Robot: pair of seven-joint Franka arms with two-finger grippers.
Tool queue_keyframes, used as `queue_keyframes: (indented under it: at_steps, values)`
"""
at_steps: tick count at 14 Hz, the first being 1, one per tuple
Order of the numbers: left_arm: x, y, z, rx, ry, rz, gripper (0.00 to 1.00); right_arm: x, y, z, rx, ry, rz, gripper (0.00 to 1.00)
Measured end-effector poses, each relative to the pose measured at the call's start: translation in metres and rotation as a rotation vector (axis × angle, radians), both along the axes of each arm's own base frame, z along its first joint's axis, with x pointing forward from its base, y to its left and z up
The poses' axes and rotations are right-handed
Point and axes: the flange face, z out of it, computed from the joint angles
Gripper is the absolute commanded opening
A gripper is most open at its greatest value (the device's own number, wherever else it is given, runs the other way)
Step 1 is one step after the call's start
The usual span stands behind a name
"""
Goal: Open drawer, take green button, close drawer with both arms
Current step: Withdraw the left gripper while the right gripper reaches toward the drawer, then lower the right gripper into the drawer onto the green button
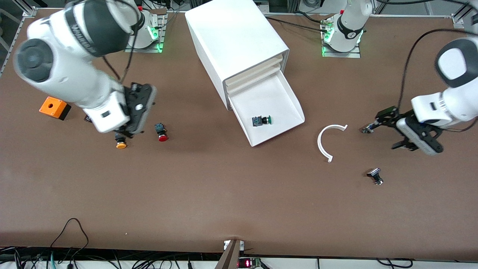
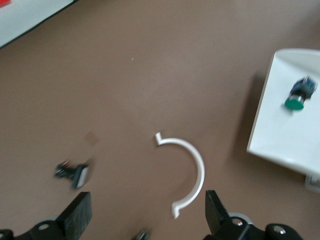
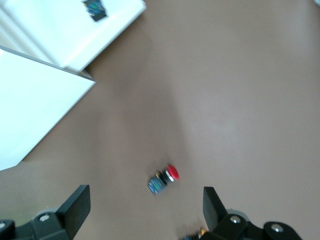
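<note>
Two tools spread, drawer (image 1: 278,112) out, button (image 1: 260,120) inside

On the brown surface (image 1: 224,194) lie a red-capped button (image 1: 161,132) beside an orange-yellow-capped one (image 1: 120,142), an orange box (image 1: 54,107) toward the right arm's end, a white curved strip (image 1: 326,142), and a small silver-capped part (image 1: 375,175)

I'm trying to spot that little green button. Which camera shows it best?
The front view: the green button lies sharp and whole in the pulled-out drawer, its cap and dark body clear. The left wrist view shows it blurred near the picture's edge; the right wrist view catches only its dark body, cut off.
</note>
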Motion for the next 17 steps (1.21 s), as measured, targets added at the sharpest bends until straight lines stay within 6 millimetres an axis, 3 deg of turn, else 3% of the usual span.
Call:
queue_keyframes:
  at_steps: [2,4,6,9,12,17]
  values:
    - [-0.005,0.006,0.037,0.103,0.016,0.008,1.0,-0.018,0.045,-0.003,0.006,-0.01,0.072,1.0]
    - [-0.014,0.011,0.059,0.187,0.047,0.099,1.0,-0.038,0.087,-0.008,0.012,-0.021,0.145,1.0]
    - [-0.024,0.011,0.072,0.221,0.087,0.218,1.0,-0.055,0.127,-0.021,0.02,-0.032,0.208,1.0]
    - [-0.031,0.011,0.081,0.225,0.109,0.403,1.0,-0.071,0.174,-0.056,0.024,-0.035,0.276,1.0]
    - [-0.038,0.013,0.081,0.229,0.142,0.466,1.0,-0.081,0.198,-0.079,0.02,-0.026,0.309,1.0]
    - [-0.04,0.017,0.079,0.232,0.17,0.514,1.0,-0.088,0.23,-0.093,0.066,-0.1,0.328,1.0]
